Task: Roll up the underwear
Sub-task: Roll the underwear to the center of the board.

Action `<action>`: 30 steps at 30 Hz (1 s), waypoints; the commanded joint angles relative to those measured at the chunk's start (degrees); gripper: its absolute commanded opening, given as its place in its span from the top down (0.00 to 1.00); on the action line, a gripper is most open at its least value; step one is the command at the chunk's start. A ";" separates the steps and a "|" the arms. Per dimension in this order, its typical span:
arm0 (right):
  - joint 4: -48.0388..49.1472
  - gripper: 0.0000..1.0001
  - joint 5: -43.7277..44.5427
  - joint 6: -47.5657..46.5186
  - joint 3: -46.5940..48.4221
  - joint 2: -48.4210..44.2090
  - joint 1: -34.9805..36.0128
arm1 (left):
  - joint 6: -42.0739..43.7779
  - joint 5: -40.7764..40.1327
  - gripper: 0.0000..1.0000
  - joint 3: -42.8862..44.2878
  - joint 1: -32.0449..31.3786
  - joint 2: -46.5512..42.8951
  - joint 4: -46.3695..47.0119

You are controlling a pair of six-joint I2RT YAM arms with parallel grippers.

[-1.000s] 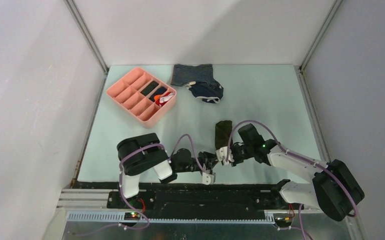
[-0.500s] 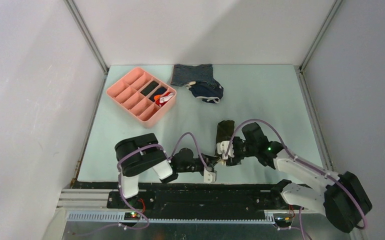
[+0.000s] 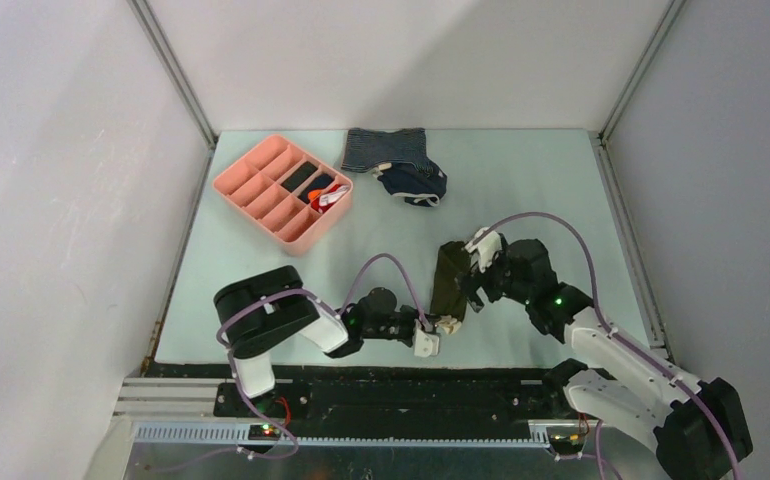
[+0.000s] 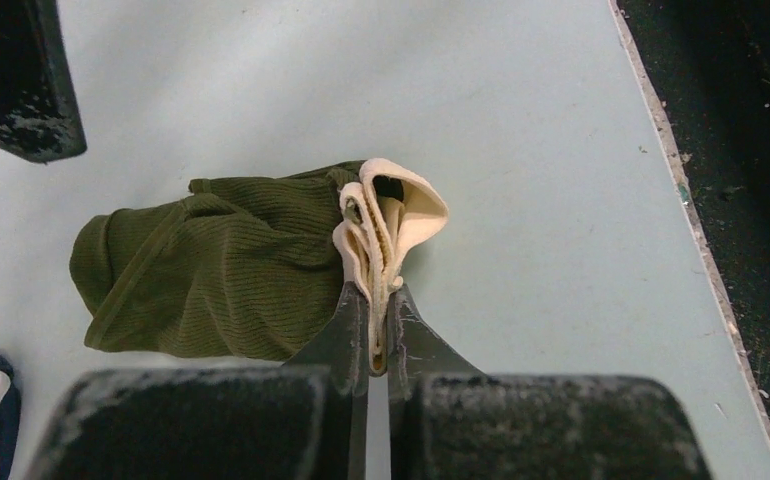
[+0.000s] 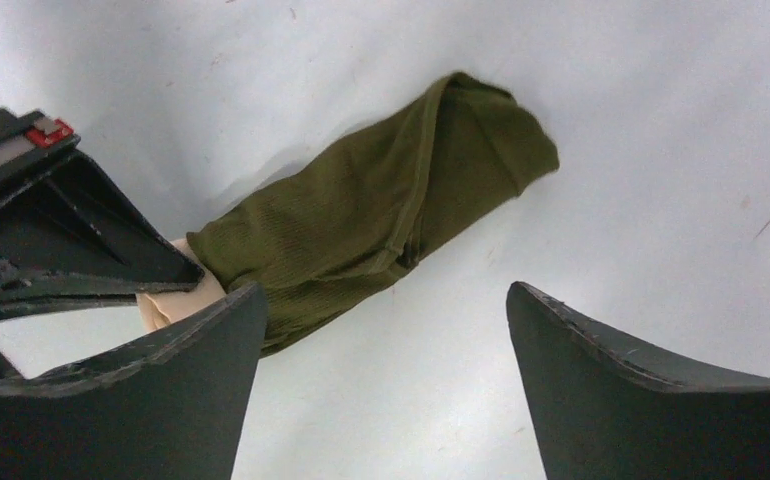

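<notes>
The underwear (image 3: pixel 450 278) is an olive-green cloth folded into a narrow strip on the pale green table, running away from the arms. My left gripper (image 3: pixel 445 324) is shut on its near end; the left wrist view shows the cream lining (image 4: pixel 386 215) pinched between the closed fingertips, with the left gripper (image 4: pixel 373 297) low over the table and the underwear (image 4: pixel 216 265) bunched to the left. My right gripper (image 3: pixel 474 270) hovers open beside the strip's right side. In the right wrist view the right gripper (image 5: pixel 386 292) holds nothing, and the underwear (image 5: pixel 381 215) lies ahead of its left finger.
A pink compartment tray (image 3: pixel 261 226) with a few dark and red-white items stands at the back left. A blue-grey striped garment (image 3: pixel 386 150) and a navy white-trimmed garment (image 3: pixel 416 184) lie at the back centre. The table's black near edge (image 4: pixel 721 250) runs close to my left gripper.
The left gripper has closed on the underwear's near end. The right gripper has opened, let go of that end and drawn back to the right and farther up the strip.
</notes>
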 commanded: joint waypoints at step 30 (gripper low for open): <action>6.63 0.84 -4.22 38.26 23.90 46.02 3.31 | -5.20 -2.91 1.00 -14.30 0.03 -19.27 -12.47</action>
